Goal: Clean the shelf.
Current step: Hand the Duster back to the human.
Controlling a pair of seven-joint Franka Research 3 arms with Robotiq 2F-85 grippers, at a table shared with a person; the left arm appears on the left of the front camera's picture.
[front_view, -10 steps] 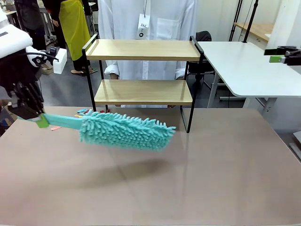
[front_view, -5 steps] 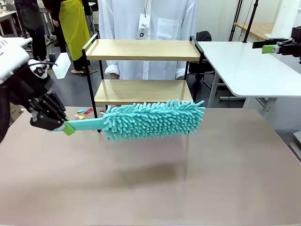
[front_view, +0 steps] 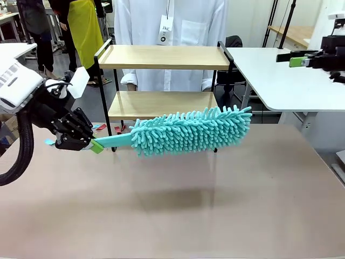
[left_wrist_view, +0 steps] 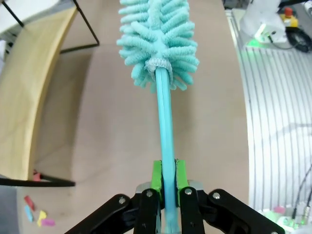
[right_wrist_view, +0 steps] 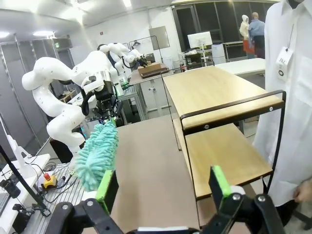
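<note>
The brown table [front_view: 259,205] filled the lower half of the front view. At its far edge, in the upper centre, stood the shelf [front_view: 164,56], a small rack of two light wooden boards in a thin black metal frame. A person in a white coat [front_view: 167,21] stood behind it.

The fluffy turquoise microfibre duster [front_view: 188,132] hung in the air in the middle of the frame, its long axis almost parallel to the boards, just in front of the lower board. The left gripper [front_view: 89,143], at the centre left, was clamped tight on the flat turquoise handle [left_wrist_view: 165,161], so this arm was the nearer one. I judge the duster needed to go away from the camera.

The right gripper [right_wrist_view: 163,187] was spread wide and held nothing. The left wrist view showed the handle between the green pads [left_wrist_view: 156,175]; the right wrist view showed both boards from the side.
</note>
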